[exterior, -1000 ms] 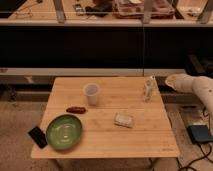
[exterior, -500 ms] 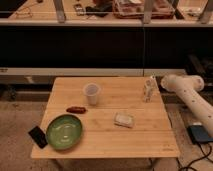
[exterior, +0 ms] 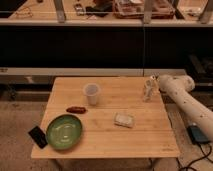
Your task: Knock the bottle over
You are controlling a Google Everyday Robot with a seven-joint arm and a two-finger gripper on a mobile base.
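My robot's white arm [exterior: 186, 102] reaches in from the right edge of the wooden tabletop [exterior: 107, 135], and its hand [exterior: 154, 84] sits right up against the bottle [exterior: 148, 91], on the bottle's right side; whether the two touch I cannot tell. The bottle stands upright near the tabletop's far right corner. I cannot tell how the hand is set. Toward the middle stands a clear cup [exterior: 91, 94], well apart from the bottle. A small wrapped packet [exterior: 124, 120] lies in front, a green plate [exterior: 64, 132] at the near left, a dark phone [exterior: 38, 136] beside it, and a reddish snack [exterior: 76, 109] between plate and cup.
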